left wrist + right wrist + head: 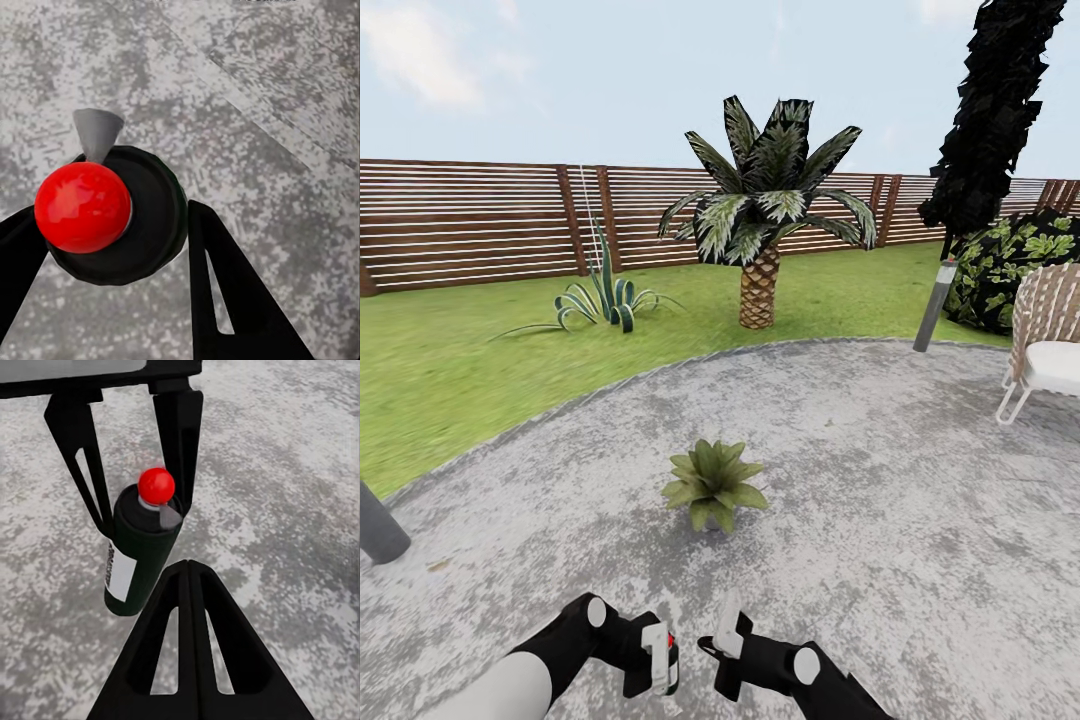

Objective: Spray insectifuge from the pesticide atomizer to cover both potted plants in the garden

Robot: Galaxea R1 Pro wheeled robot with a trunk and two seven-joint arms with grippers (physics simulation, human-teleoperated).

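From my head camera, the potted plant sits out on the grey mottled patio, straight ahead of my arms with bare paving between us. I can't make out its pot, the leaves cover it. Past the plant, on the lawn, there's a palm, a spiky clump off to the palm's left and the brown slatted fence behind it. To the palm's right stand a grey bollard lamp, a dark tall tree cut off at the top, a bush, and a white chair cut by the frame edge. A grey post pokes in at the far left edge.

My left jaws hold the pesticide atomizer, low down and nearer to me than the plant. My right jaws sit just beside it.

Left wrist view: I'm looking down on the atomizer's red top and grey nozzle, fingers clamped against both sides of the dark body, paving below.

Right wrist view: my right fingers are pressed together, gripping nothing, and the atomizer shows just beyond them between the left jaws' fingers, its white label facing sideways.
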